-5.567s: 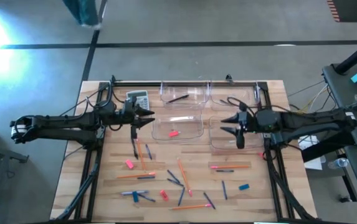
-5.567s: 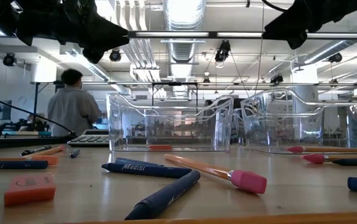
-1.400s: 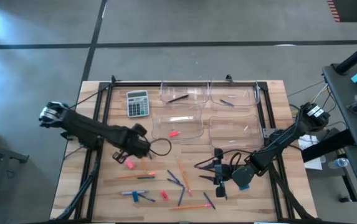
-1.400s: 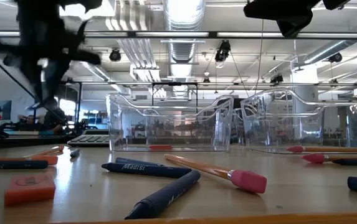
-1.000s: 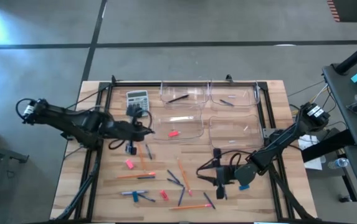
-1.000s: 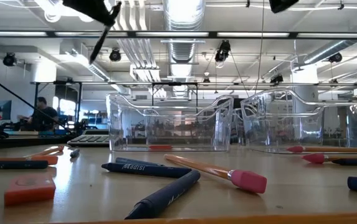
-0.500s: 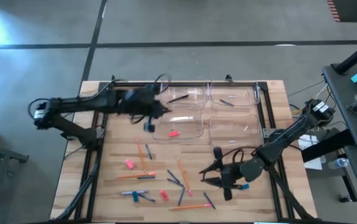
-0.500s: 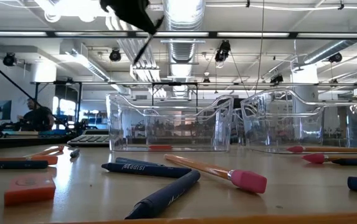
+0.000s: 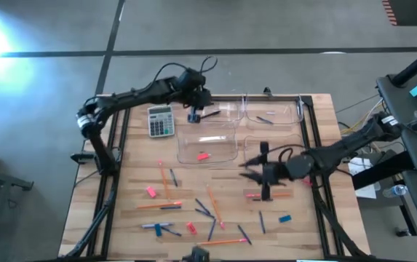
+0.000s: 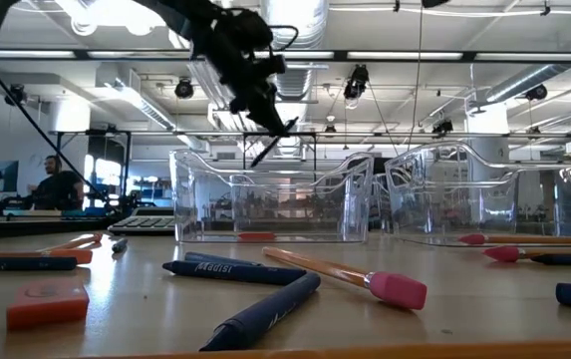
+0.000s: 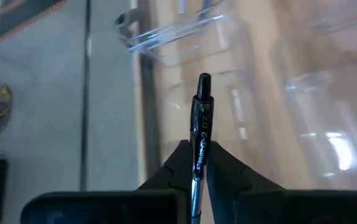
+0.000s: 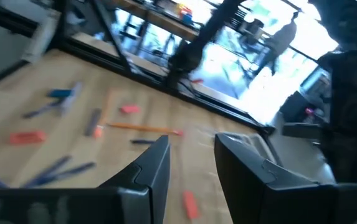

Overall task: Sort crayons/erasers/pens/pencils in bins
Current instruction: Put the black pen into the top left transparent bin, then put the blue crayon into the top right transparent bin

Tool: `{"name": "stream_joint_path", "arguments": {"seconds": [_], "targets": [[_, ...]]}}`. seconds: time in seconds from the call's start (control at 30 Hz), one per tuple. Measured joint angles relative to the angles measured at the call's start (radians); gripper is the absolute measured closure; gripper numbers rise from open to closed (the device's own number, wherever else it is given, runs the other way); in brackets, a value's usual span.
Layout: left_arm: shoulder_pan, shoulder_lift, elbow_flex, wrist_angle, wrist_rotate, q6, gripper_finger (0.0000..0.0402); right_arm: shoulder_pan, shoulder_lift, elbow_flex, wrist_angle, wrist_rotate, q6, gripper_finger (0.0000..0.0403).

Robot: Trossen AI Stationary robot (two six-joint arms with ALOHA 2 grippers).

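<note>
Over the far-left bin (image 9: 212, 113), left end effector (image 9: 193, 116) grips a pen (image 11: 200, 134).

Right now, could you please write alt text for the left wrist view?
The left claw is shut on a dark pen, which points away from the camera above clear bins on the wooden table, with grey floor beyond the table edge.

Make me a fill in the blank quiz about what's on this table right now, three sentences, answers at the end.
1. The left gripper is shut on a dark ______.
2. The grey calculator lies on the wooden table, beside the clear ______.
3. The pink eraser lies inside a bin, and the right gripper holds ______.

Missing words: pen; bins; nothing
</note>
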Motion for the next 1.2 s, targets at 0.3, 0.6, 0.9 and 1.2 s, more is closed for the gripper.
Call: {"name": "stream_joint_path", "arguments": {"seconds": [0.3,0.6,0.9,1.2], "targets": [[0.080,0.144,0.040,0.031,0.048,0.038,0.0390,-0.203,-0.014,-0.034,-0.003,-0.113,0.024,0.0285],[0.077,0.181,0.032,0.035,0.042,0.063,0.0339,-0.252,0.029,-0.034,-0.003,-0.157,0.053,0.0289],[0.071,0.110,0.052,0.037,-0.030,-0.023,0.0253,-0.253,0.040,-0.038,-0.037,-0.153,0.118,0.0294],[0.033,-0.239,0.000,-0.029,0.034,-0.193,0.0229,-0.239,0.039,-0.060,-0.073,-0.153,0.263,0.0298]]}}
